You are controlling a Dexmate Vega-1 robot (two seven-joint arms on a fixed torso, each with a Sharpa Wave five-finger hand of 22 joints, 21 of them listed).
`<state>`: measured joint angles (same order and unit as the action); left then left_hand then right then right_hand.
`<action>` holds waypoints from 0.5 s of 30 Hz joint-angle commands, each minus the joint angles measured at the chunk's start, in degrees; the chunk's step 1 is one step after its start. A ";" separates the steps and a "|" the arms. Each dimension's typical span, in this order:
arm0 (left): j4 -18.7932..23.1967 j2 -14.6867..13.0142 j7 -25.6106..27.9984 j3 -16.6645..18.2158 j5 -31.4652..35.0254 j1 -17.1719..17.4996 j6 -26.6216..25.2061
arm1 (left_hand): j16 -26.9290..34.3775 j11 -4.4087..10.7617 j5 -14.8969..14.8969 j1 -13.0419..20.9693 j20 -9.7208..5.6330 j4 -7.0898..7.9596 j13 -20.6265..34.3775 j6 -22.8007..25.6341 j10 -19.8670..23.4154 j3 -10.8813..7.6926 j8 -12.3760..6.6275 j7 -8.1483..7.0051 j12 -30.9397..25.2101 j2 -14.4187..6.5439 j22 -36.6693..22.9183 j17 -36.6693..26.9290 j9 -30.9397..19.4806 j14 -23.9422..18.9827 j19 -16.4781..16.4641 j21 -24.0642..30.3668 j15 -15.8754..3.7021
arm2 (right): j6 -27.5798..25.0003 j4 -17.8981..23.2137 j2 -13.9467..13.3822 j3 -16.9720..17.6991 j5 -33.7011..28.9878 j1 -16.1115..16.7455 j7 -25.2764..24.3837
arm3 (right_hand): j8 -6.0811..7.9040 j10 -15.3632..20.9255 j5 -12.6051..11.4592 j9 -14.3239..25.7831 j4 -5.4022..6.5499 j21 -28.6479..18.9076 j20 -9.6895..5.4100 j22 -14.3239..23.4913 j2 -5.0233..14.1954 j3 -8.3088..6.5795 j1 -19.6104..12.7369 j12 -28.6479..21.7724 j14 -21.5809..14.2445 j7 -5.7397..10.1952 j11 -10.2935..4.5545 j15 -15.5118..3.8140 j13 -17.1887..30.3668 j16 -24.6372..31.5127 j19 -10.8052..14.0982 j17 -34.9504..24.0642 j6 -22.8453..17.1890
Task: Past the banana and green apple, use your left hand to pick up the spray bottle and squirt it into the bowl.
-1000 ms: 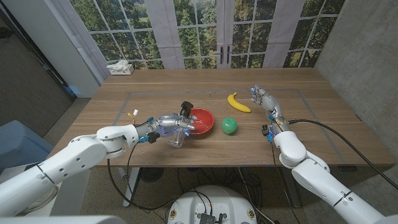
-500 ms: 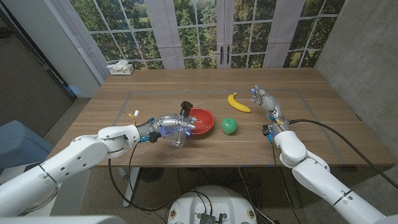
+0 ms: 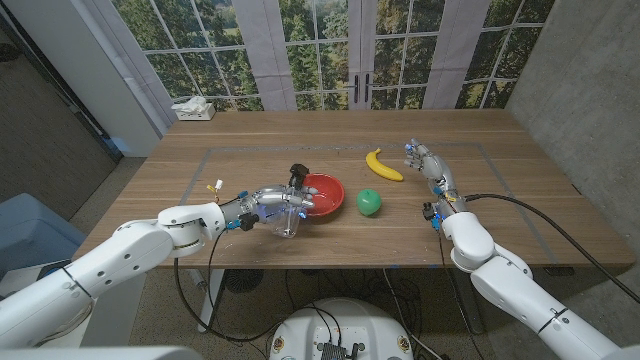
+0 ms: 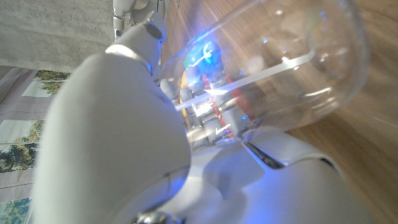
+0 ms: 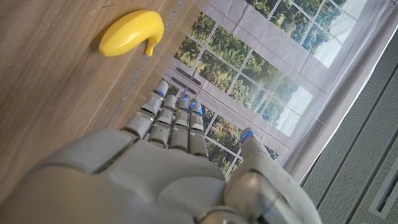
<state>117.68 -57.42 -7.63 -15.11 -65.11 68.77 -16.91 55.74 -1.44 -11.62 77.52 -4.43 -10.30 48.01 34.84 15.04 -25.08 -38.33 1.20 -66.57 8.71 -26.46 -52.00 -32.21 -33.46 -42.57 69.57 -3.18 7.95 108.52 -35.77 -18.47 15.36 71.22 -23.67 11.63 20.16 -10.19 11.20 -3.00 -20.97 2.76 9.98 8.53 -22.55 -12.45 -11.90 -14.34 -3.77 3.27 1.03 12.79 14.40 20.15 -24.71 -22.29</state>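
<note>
My left hand point(image 3: 266, 203) grips a clear spray bottle point(image 3: 288, 216) with a black nozzle point(image 3: 299, 172), held just left of the red bowl point(image 3: 325, 191), the nozzle by the bowl's rim. In the left wrist view the bottle's clear body point(image 4: 292, 62) with its dip tube runs past my left hand point(image 4: 124, 124). A green apple point(image 3: 369, 202) sits right of the bowl. The yellow banana point(image 3: 382, 166) point(image 5: 132, 32) lies farther back. My right hand point(image 3: 427, 160) point(image 5: 174, 168) stands to the right of the banana, fingers partly bent, holding nothing.
A white tissue box point(image 3: 193, 109) sits at the table's far left corner. The wooden table point(image 3: 500, 200) has bare surface to the right and front. Windows and curtains stand behind the far edge.
</note>
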 commanded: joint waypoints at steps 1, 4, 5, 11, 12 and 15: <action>-0.34 0.34 -0.31 -0.26 0.15 -0.31 0.32 | 0.40 0.15 -0.06 17.90 -8.79 0.12 0.07 1.49 0.50 -0.44 0.72 -0.69 -0.36 -18.08 -0.04 -0.06 0.38 0.29 0.02 1.62 -4.04 | 0.81 0.19 0.03 0.20 -0.57 0.43 -0.39 | 0.02 -0.12 0.12 0.17 -0.22 0.09 0.07 0.19 0.53 -0.49 0.21 -0.10 -0.41 0.23 -0.27 0.13 0.10 0.25 0.64 -0.08 0.24; -0.47 0.35 -0.23 -0.42 0.40 -0.62 0.19 | 0.46 0.12 -0.09 17.94 -8.79 0.13 -0.02 1.32 0.58 -0.45 1.14 -0.51 -0.45 -18.11 0.05 0.03 0.76 0.31 0.02 1.67 -4.08 | 0.79 0.20 0.20 0.25 -0.44 0.51 -0.50 | 0.00 -0.12 0.12 0.17 -0.22 0.14 0.09 0.19 0.52 -0.50 0.22 -0.10 -0.41 0.23 -0.20 0.14 0.10 0.24 0.67 -0.08 0.28; -0.60 0.50 -0.37 -0.40 0.10 -0.65 0.18 | 0.54 0.22 -0.09 17.95 -8.78 0.12 -0.10 1.21 0.61 -0.46 1.27 -0.50 -0.45 -18.11 0.07 -0.01 0.87 0.24 0.03 1.68 -4.09 | 0.71 0.25 0.12 0.27 -0.56 0.54 -0.52 | -0.01 -0.13 0.12 0.17 -0.23 0.14 0.11 0.19 0.52 -0.50 0.23 -0.10 -0.42 0.25 -0.20 0.14 0.10 0.25 0.68 -0.07 0.32; -1.04 0.88 -0.43 -0.87 0.54 -1.48 0.08 | 0.84 0.39 -0.25 17.93 -8.76 0.15 -0.36 -5.12 1.12 -0.46 5.33 0.58 -1.15 -18.04 0.35 0.50 2.59 0.26 -0.16 1.97 -4.27 | 1.00 0.24 0.32 0.46 -0.68 0.81 -0.86 | 0.00 -0.13 0.12 0.17 -0.25 0.24 0.11 0.20 0.51 -0.52 0.26 -0.11 -0.39 0.30 -0.20 0.16 0.09 0.24 0.73 -0.05 0.32; -1.14 0.88 -0.55 -1.02 0.84 -1.69 0.12 | 1.01 0.41 -0.29 17.95 -8.77 0.15 -0.44 -6.79 0.97 -0.45 6.24 0.94 -1.18 -18.06 0.40 0.52 2.86 0.17 -0.33 2.08 -4.30 | 1.09 0.19 0.31 0.49 -0.60 0.83 -0.76 | 0.00 -0.14 0.12 0.17 -0.25 0.25 0.10 0.20 0.51 -0.52 0.26 -0.10 -0.40 0.26 -0.22 0.16 0.09 0.24 0.74 -0.05 0.33; -1.24 0.93 -0.91 -1.38 1.38 -2.19 0.14 | 1.22 0.65 -0.41 17.82 -8.74 0.20 -0.60 -10.35 0.98 -0.38 8.37 0.70 -1.48 -18.02 0.40 0.95 3.60 -0.20 -0.31 2.33 -4.38 | 1.27 0.06 0.48 0.55 -0.54 0.88 -0.85 | -0.01 -0.14 0.13 0.17 -0.25 0.29 0.14 0.20 0.51 -0.53 0.27 -0.10 -0.42 0.28 -0.22 0.18 0.09 0.25 0.76 -0.04 0.35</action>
<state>117.09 -56.92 -7.98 -15.59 -64.78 67.91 -16.79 56.59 -0.93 -11.63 77.53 -4.41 -10.12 47.48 27.11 15.55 -25.25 -31.45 1.84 -67.45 8.72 -26.00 -51.21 -29.05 -33.46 -42.38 69.93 -3.18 8.64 108.73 -35.65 -18.17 14.88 71.77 -24.24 11.63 20.16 -10.19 11.20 -3.24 -20.75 3.18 9.98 8.53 -22.79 -12.45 -11.90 -14.34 -3.46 3.27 1.03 12.79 14.40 20.57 -24.72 -21.98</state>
